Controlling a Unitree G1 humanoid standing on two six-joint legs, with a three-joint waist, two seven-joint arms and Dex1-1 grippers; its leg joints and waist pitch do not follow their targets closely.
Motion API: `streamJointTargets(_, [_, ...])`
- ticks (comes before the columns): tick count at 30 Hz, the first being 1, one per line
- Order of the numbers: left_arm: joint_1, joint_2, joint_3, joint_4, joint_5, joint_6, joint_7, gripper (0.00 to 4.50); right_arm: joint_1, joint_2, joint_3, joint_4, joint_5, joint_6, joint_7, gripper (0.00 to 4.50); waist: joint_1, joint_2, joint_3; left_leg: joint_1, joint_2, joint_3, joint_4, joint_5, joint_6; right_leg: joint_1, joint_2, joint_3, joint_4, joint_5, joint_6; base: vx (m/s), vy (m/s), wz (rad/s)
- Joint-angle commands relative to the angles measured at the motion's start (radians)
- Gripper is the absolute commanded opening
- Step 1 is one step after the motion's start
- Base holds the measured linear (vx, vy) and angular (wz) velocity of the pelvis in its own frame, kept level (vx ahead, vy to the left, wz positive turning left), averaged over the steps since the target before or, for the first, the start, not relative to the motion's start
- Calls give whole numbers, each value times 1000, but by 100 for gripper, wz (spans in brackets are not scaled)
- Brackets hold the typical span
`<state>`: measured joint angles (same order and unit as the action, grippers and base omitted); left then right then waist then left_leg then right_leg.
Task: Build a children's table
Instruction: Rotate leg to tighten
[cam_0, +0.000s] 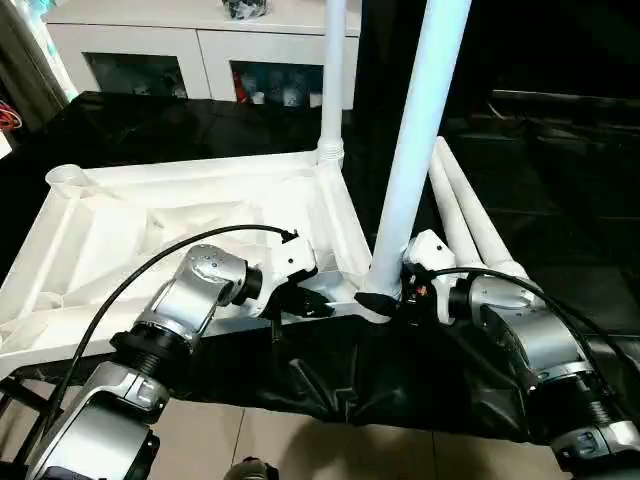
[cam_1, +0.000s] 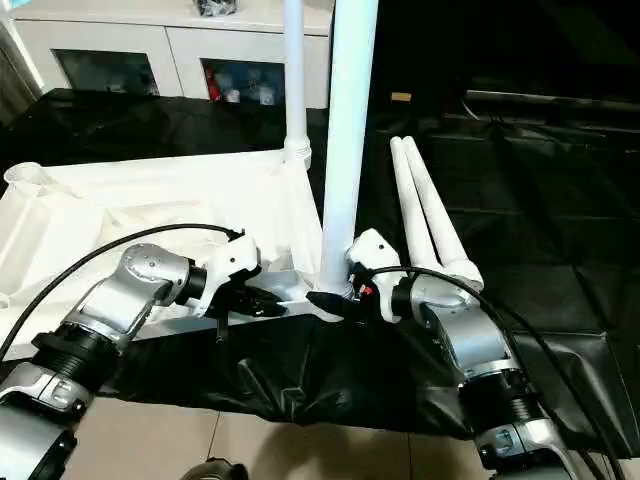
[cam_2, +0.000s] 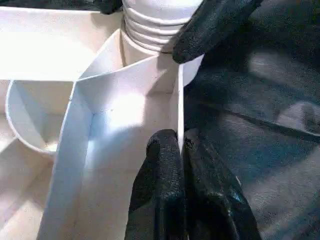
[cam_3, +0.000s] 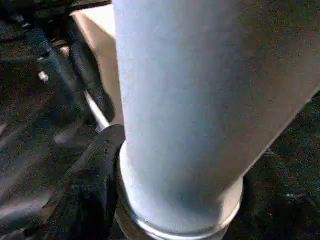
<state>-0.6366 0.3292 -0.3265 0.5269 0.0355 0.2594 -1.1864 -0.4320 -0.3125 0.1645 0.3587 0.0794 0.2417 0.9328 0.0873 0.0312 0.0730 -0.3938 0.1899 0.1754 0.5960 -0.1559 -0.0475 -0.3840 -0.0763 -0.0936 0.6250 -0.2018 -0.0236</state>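
The white tabletop (cam_0: 150, 220) lies underside up on the black-covered work table. One leg (cam_0: 333, 80) stands upright in its far right corner socket. A second leg (cam_0: 420, 130) stands in the near right corner socket, and my right gripper (cam_0: 385, 300) is shut around its base, with one black finger (cam_3: 95, 165) pressed against the tube. My left gripper (cam_2: 181, 140) is shut on the tabletop's thin near rim (cam_2: 177, 95), just left of that corner. Two more legs (cam_0: 470, 220) lie side by side on the black cover to the right.
A white cabinet (cam_0: 200, 50) with glass-fronted compartments stands behind the work table. The black cover (cam_0: 330, 380) hangs in folds over the table's near edge, above the tiled floor. Cables loop over both silver forearms.
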Motion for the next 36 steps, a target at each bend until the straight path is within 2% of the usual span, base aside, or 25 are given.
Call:
streamJointTargets(1, [-39, -66, 14, -21, -17, -3, 60, 0, -30, 84, 49, 42, -5, -3, -62, 272, -3, 1, -80, 27, 48, -19, -69, -249, 26, 41, -82, 59, -87, -211, -218, 0, 0, 0])
streamJointTargets(3, [-53, -88, 24, 4, 1, 11, 124, 0, -58, 123, 39, 104, -35, -18, -153, 272, -11, 1, -76, 26, 44, -20, -71, -274, 5, 41, -83, 57, -91, -258, -213, 0, 0, 0])
streamJointTargets(4, [-67, -109, 33, 26, 18, 22, 190, 0, -84, 160, 27, 158, -54, -25, -236, 272, -18, 2, -74, 31, 44, -19, -71, -293, -6, 33, -83, 59, -94, -290, -207, 0, 0, 0])
streamJointTargets(5, [-74, -121, 37, 37, 28, 31, 225, 0, -99, 182, 18, 185, -59, -21, -281, 272, -21, 4, -72, 32, 43, -22, -72, -309, -12, 35, -84, 58, -98, -314, -204, 0, 0, 0])
streamJointTargets(6, [-82, -138, 41, 49, 40, 46, 273, 0, -120, 213, 4, 222, -65, -20, -348, 272, -23, 1, -75, 34, 42, -23, -72, -317, -19, 37, -85, 57, -100, -330, -194, 0, 0, 0])
streamJointTargets(7, [-87, -149, 44, 55, 47, 56, 303, 0, -133, 233, -4, 244, -69, -19, -390, 272, -28, 3, -75, 32, 44, -22, -71, -306, -18, 35, -85, 60, -97, -309, -197, 0, 0, 0])
streamJointTargets(10, [-98, -215, 70, 59, 54, 129, 438, 0, -191, 307, -39, 343, -85, -20, -556, 272, -32, 2, -79, 30, 43, -21, -70, -282, -12, 37, -82, 60, -94, -267, -204, 0, 0, 0])
streamJointTargets(11, [-99, -245, 78, 56, 53, 145, 483, 0, -221, 338, -56, 390, -86, -27, -615, 272, -34, -1, -81, 29, 43, -20, -70, -258, -8, 38, -81, 60, -90, -229, -213, 0, 0, 0])
streamJointTargets(15, [-92, -268, 78, 51, 52, 126, 481, 0, -246, 365, -78, 426, -70, -53, -600, 272, -29, 2, -86, 23, 42, -19, -67, -210, 21, 44, -79, 59, -83, -133, -219, 0, 0, 0])
streamJointTargets(17, [-91, -268, 76, 50, 52, 123, 478, 0, -247, 366, -80, 427, -67, -53, -595, 342, -29, 1, -87, 22, 42, -18, -66, -189, 34, 48, -78, 58, -78, -89, -227, 0, 0, 0])
streamJointTargets(18, [-89, -268, 74, 48, 50, 117, 473, 0, -249, 367, -84, 428, -62, -53, -586, 342, -28, -2, -87, 21, 42, -17, -65, -182, 42, 48, -80, 58, -77, -79, -231, 0, 0, 0])
streamJointTargets(21, [-75, -252, 62, 27, 41, 93, 429, 0, -242, 353, -74, 412, -67, -65, -551, 370, -28, 2, -83, 25, 42, -16, -67, -221, 40, 45, -80, 58, -85, -137, -226, 0, 0, 0])
streamJointTargets(23, [-52, -219, 47, -12, 23, 73, 344, 0, -228, 309, -57, 396, -85, -104, -506, 370, -27, 4, -83, 24, 44, -19, -69, -238, 31, 47, -84, 58, -87, -163, -220, 0, 0, 0])
streamJointTargets(25, [-48, -212, 45, -20, 19, 73, 326, 0, -224, 297, -55, 392, -86, -112, -494, 370, -32, 2, -84, 22, 44, -17, -67, -223, 34, 47, -81, 59, -83, -130, -225, 0, 0, 0])
streamJointTargets(27, [-38, -182, 30, -34, 8, 47, 253, 0, -197, 253, -39, 349, -81, -120, -415, 370, -30, 7, -84, 24, 44, -17, -67, -217, 39, 47, -79, 58, -81, -115, -233, 0, 0, 0])
streamJointTargets(31, [-29, -146, 16, -48, 0, 32, 177, 0, -151, 196, -11, 277, -74, -124, -303, 370, -26, 7, -85, 24, 47, -17, -68, -219, 49, 47, -80, 60, -79, -88, -238, 0, 0, 0])
streamJointTargets(34, [-29, -135, 14, -48, -4, 28, 153, 0, -126, 169, 7, 239, -70, -122, -249, 370, -21, 6, -82, 29, 47, -16, -69, -248, 42, 44, -78, 59, -84, -128, -234, 0, 0, 0])
streamJointTargets(35, [-28, -116, 10, -48, -4, 17, 120, 0, -90, 127, 28, 181, -58, -116, -167, 370, -21, 7, -81, 27, 47, -16, -70, -252, 41, 45, -79, 60, -86, -140, -232, 0, 0, 0])
streamJointTargets(36, [-28, -104, 9, -47, -6, 11, 98, 0, -63, 96, 44, 137, -46, -107, -109, 370, -13, 5, -82, 29, 49, -16, -69, -255, 46, 46, -79, 61, -88, -149, -220, 0, 0, 0])
